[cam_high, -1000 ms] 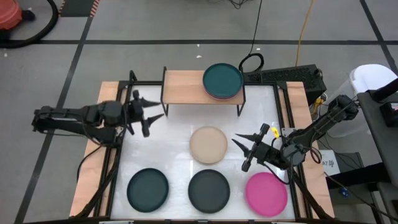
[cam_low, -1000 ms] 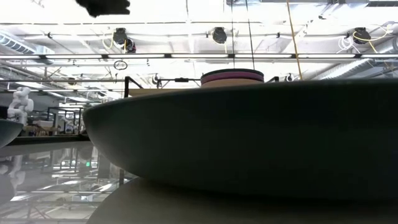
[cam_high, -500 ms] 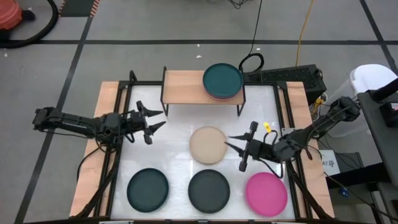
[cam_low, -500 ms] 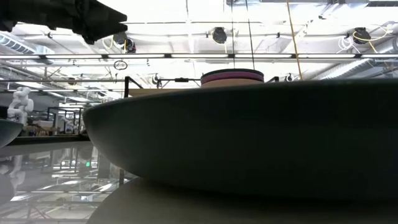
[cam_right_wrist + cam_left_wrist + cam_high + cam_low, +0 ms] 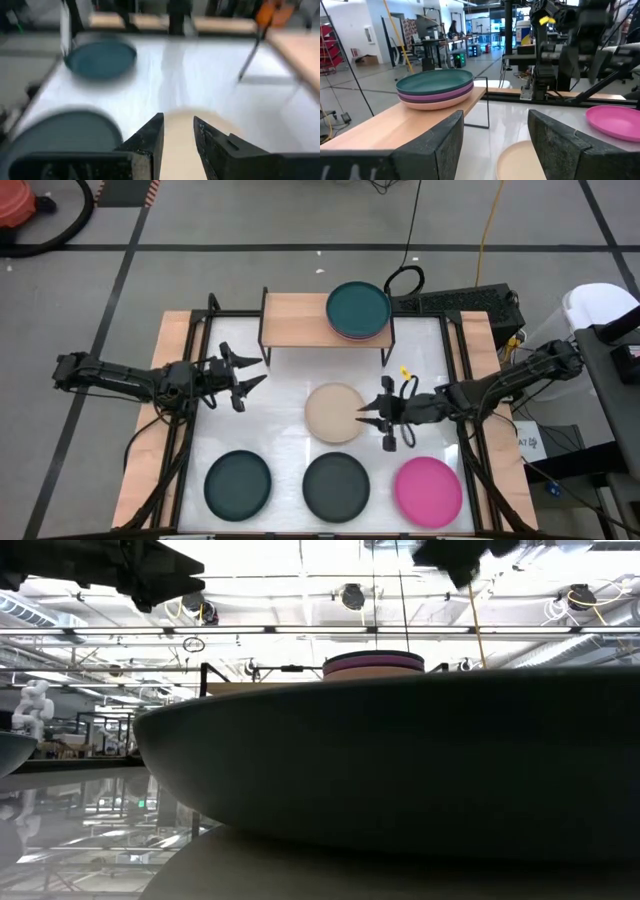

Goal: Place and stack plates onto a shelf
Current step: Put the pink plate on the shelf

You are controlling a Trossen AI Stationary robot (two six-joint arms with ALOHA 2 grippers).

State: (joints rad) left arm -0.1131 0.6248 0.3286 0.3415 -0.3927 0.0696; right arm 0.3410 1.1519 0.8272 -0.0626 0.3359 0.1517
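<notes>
I'm lowering the right gripper (image 5: 368, 418), still high above the table, fingers part-open, empty; next, close on a plate's rim. Left gripper (image 5: 243, 372) waits, part-open.

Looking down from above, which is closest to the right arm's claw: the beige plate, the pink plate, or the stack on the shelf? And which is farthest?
From the right end effector:
1. Beige plate, right beside it, table centre.
2. Pink plate, front right corner.
3. Stack, on the shelf's right end, at the back.
</notes>
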